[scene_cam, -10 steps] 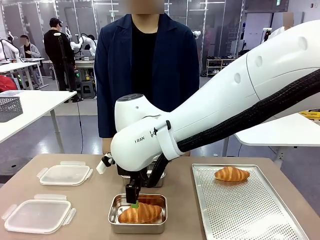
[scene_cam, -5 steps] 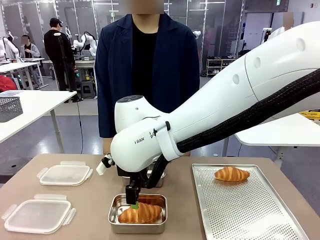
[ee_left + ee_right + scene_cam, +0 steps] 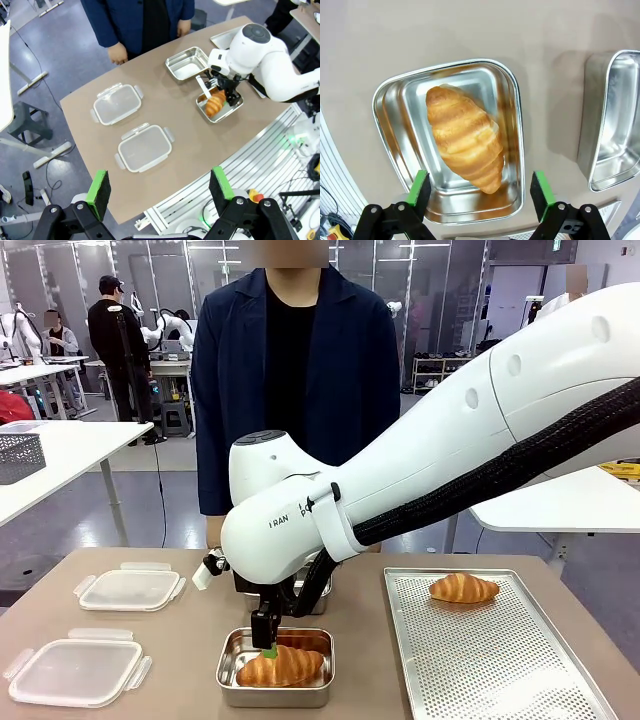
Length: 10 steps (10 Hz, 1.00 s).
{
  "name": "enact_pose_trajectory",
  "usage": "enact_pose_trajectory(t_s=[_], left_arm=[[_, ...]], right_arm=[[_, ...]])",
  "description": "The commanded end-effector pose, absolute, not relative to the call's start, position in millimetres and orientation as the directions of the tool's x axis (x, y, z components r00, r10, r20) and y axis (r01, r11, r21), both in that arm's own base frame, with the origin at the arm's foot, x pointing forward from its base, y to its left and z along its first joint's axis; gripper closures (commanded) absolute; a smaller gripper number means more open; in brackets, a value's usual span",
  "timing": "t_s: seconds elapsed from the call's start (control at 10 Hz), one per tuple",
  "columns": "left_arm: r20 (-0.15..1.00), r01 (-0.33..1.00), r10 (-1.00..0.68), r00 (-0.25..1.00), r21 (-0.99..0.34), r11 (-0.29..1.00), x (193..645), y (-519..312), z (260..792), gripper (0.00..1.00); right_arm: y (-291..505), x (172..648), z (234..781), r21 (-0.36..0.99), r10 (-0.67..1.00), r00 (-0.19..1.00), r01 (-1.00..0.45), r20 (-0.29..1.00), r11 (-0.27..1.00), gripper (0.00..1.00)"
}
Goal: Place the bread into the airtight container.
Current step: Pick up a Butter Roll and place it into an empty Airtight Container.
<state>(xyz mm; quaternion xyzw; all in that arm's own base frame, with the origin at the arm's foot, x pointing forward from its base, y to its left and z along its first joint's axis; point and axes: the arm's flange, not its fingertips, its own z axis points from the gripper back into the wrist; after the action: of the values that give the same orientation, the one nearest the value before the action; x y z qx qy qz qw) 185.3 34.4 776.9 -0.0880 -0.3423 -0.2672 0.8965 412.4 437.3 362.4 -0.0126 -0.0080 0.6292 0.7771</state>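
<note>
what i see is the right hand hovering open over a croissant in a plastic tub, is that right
Not quite: the croissant lies in a steel container, not a plastic one. The right wrist view shows it, with the right hand hovering open above.

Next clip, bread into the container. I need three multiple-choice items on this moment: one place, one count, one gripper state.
1. Where is the croissant below the right gripper?
A. on a plastic lid
B. in the near steel container
C. on bare tabletop

2. How many croissants show in the front view?
A. one
B. two
C. four

3. The right gripper is:
A. open
B. shut on the croissant
C. shut on a lid

Answers:
1 B: steel walls ring it in the right wrist view.
2 B: a second croissant lies on the perforated tray.
3 A: its green pads stand apart either side of the croissant.
</note>
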Motion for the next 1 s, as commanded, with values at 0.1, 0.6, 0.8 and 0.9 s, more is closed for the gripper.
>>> enact_pose_trajectory(t_s=[0.1, 0.6, 0.8, 0.9], left_arm=[[0.662, 0.555, -0.431, 0.613, 0.028, 0.831, 186, 34, 778, 0.0], [0.662, 0.555, -0.431, 0.613, 0.028, 0.831, 186, 34, 778, 0.0], [0.662, 0.555, -0.431, 0.613, 0.028, 0.831, 186, 34, 778, 0.0], [0.662, 0.555, -0.431, 0.613, 0.028, 0.831, 186, 34, 778, 0.0]], right_arm=[[402, 411, 413, -0.027, 0.962, 0.271, -0.962, 0.019, 0.272, 0.0], [257, 379, 551, -0.052, 0.9, 0.423, -0.901, 0.102, 0.43, 0.0], [176, 348, 602, -0.021, 0.817, 0.545, -0.829, 0.186, 0.558, 0.0], [142, 329, 624, -0.016, 0.768, 0.595, -0.788, 0.238, 0.615, 0.0]])
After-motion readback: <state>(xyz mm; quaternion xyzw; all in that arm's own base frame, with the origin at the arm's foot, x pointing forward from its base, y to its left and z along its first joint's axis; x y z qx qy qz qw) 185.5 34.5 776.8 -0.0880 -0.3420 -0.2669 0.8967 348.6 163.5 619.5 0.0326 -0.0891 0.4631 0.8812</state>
